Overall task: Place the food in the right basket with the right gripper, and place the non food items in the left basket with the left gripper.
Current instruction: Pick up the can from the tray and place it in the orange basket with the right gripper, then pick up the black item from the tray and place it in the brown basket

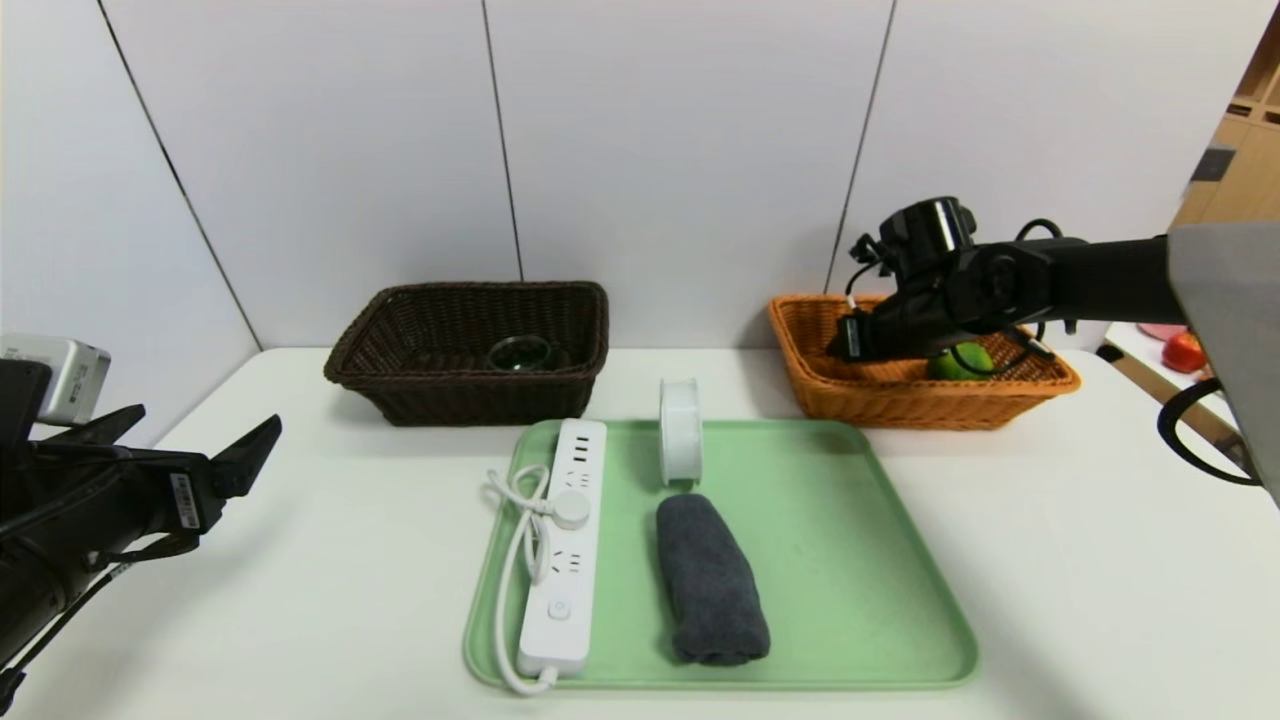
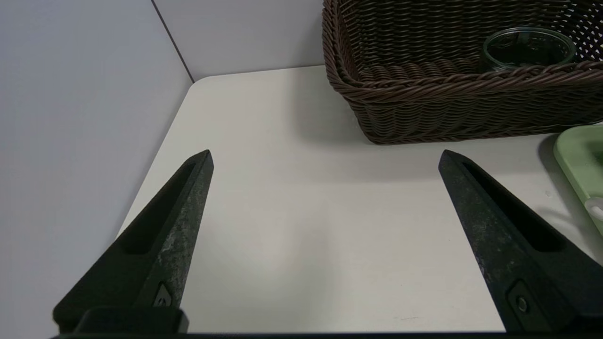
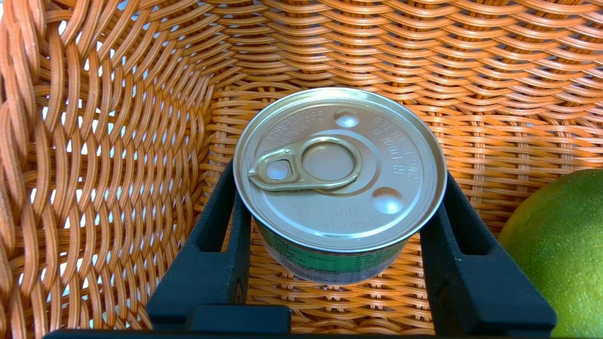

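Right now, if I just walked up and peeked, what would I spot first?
Probably the shiny tin with its gold pull-tab, sitting between the right pincer's fingers down inside the orange basket, beside a green fruit. Next, the green tray in the middle of the table, carrying a white power strip, a rolled grey towel and a tape roll standing on edge.

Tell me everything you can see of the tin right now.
The tin is small and round, metal by its look, with a pale gold lid, a ring pull-tab and a green label round its side. It stands upright inside the orange basket, over the woven floor, beside the green fruit. The right hand straddles it, a finger close on each side; whether they grip it or have let go I cannot tell.
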